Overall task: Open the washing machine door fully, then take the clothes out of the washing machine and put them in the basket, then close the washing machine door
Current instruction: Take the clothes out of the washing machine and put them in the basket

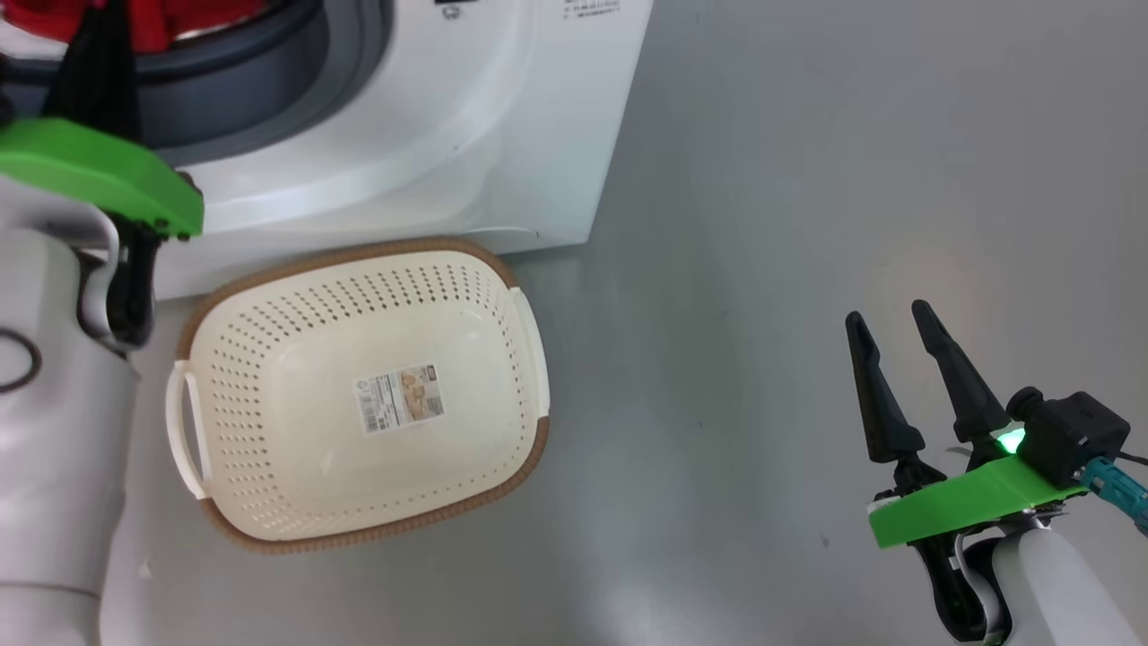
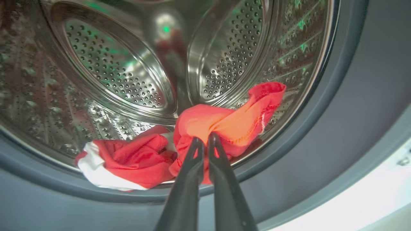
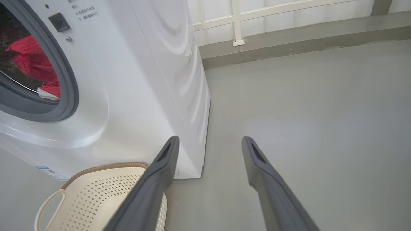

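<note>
Left gripper (image 2: pixel 203 139) tight on clothes (image 2: pixel 224 123); steel drum (image 2: pixel 112 73) behind

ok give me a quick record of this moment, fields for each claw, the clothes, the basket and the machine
left claw: shut on a fold of the clothes, reaching into the drum
right claw: open, holding nothing, over the floor to the right of the basket
clothes: red with white parts, lying at the drum's front lip
basket: on the floor in front of the washing machine, no clothes in it, sticker on its bottom
step: clothes not yet out
</note>
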Robot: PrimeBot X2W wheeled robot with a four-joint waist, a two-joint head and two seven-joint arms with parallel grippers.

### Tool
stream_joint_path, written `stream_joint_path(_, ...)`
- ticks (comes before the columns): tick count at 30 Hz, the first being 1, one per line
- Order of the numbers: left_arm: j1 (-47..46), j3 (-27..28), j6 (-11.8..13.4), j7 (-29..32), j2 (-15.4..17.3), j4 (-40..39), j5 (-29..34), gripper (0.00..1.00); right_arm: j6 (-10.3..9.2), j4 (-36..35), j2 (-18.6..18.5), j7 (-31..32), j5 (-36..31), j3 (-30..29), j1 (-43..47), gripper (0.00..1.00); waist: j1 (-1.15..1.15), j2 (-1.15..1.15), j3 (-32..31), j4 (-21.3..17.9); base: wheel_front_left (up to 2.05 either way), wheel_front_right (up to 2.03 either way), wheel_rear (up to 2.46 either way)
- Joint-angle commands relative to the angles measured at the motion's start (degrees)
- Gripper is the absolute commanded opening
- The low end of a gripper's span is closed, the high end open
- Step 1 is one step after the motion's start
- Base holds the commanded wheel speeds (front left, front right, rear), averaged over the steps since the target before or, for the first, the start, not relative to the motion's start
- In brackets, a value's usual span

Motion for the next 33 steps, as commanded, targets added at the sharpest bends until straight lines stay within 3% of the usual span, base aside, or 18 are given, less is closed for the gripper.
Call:
stream_joint_path(1,1.59,2.87,0.56,-0.44,2.20,-3.09,1.06,0.00,0.35,-1.02,-0.65,-0.37,-0.40,0.88,1.38,1.00,0.00,0.00,-1.88,0.84,0.00,0.00,0.00)
stream_joint_path(16,18.19,17.38,-0.96,-0.44,-4.74,-21.33,11.91,0.00,0.35,-0.77,-0.93,-0.37,-0.65,-1.27,4.47,1.00,0.00,0.00,-7.05,2.70,0.00,0.00,0.00)
stream_joint_path(33,28.03,23.44,-2.00,-0.44,-10.74,-39.74,16.68,0.00,0.35,-1.40,-0.67,-0.37,-0.89,-2.24,5.76,1.00,0.00,0.00,-8.79,3.70,0.00,0.00,0.00)
